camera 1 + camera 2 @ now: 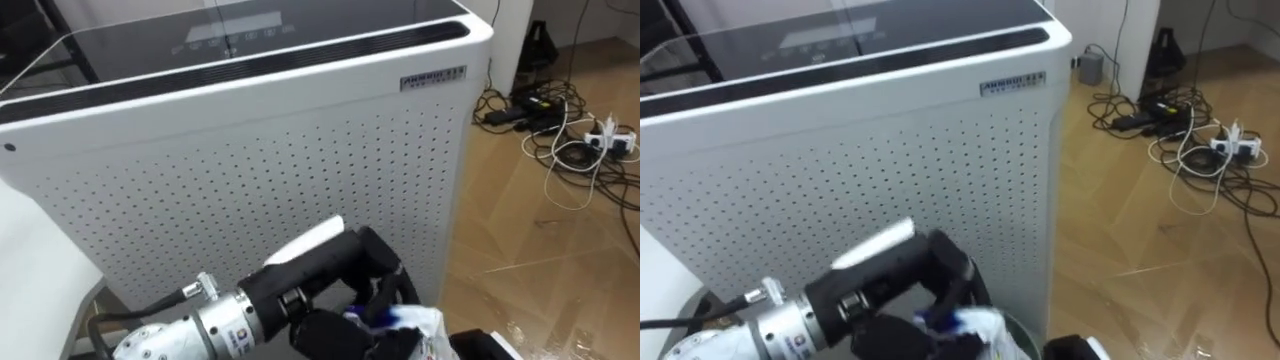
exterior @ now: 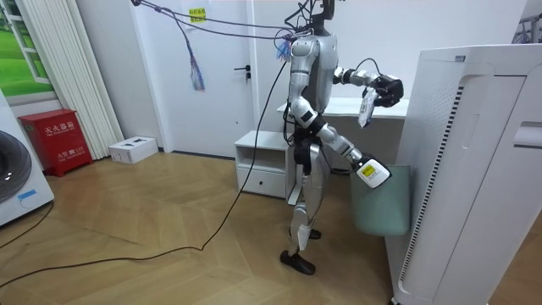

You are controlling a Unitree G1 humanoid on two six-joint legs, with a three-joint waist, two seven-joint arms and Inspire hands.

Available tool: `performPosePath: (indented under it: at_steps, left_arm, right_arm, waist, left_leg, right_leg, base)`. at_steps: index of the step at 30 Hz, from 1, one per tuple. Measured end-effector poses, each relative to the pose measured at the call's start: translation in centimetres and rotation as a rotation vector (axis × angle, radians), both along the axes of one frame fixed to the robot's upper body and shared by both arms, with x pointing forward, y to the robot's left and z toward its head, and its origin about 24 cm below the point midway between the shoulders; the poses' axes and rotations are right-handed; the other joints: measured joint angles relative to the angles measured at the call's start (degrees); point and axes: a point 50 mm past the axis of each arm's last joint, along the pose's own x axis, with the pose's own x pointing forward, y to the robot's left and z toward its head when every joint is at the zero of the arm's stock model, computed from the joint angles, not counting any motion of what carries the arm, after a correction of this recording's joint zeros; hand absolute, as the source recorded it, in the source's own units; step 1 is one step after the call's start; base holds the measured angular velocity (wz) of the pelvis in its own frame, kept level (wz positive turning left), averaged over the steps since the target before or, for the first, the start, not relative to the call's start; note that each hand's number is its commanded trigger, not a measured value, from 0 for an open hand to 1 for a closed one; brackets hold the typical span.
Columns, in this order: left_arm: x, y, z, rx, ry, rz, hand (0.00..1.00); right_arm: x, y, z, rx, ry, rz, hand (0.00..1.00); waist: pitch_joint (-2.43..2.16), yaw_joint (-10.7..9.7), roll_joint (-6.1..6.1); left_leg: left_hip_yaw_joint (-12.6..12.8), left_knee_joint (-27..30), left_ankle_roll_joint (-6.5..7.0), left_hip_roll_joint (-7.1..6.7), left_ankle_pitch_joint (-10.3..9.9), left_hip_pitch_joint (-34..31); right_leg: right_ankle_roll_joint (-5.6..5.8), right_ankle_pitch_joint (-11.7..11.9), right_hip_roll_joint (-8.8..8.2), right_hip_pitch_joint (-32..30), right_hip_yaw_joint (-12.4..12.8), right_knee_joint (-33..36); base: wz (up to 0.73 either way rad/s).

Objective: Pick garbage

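My left hand (image 1: pixel 335 268) reaches in from the lower left in the eye views, black and curled round a crumpled white plastic wrapper with blue print (image 1: pixel 412 325). It hangs close in front of the white perforated air purifier (image 1: pixel 250 160). In the room view I stand facing the purifier (image 2: pixel 474 169), with the left hand (image 2: pixel 386 89) raised at chest height and the wrapper (image 2: pixel 366 110) dangling from it. My right hand (image 2: pixel 372 173) hangs lower, just above a grey-green bin (image 2: pixel 381 207) that stands against the purifier.
Tangled cables and a power strip (image 1: pixel 560 120) lie on the wood floor to the right of the purifier. Behind me stand a white desk (image 2: pixel 339 107) and a low white cabinet (image 2: pixel 262 161). A red box (image 2: pixel 55 140) sits far off at the room view's left.
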Motion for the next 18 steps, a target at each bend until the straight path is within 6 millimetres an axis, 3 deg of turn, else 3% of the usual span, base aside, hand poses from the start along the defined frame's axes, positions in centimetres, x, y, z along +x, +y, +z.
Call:
performPosePath:
  at_steps: [10, 18]
  left_arm:
    - [-1.1, -0.3, -5.2, 0.046, 0.216, -0.014, 1.0]
    - [-1.7, 0.3, -8.6, 0.109, 0.351, 0.015, 1.0]
  right_arm:
    - [-0.3, 1.0, -0.3, 0.011, 0.014, 0.042, 1.0]
    - [0.4, 1.9, -0.1, 0.014, 0.002, 0.081, 1.0]
  waist:
    - [0.13, 0.4, -0.01]
    - [0.91, 0.8, -1.36]
  left_leg:
    - [1.0, 0.1, 0.28, -0.14, 0.2, -2.6]
    - [2.1, 0.5, 0.32, -0.09, 0.2, -5.1]
  right_leg:
    - [0.01, 0.0, -0.55, -3.6, -0.4, 1.4]
    - [0.0, 0.0, -0.77, -7.3, -0.6, 3.2]
  base:
    - [-0.04]
    - [-0.09]
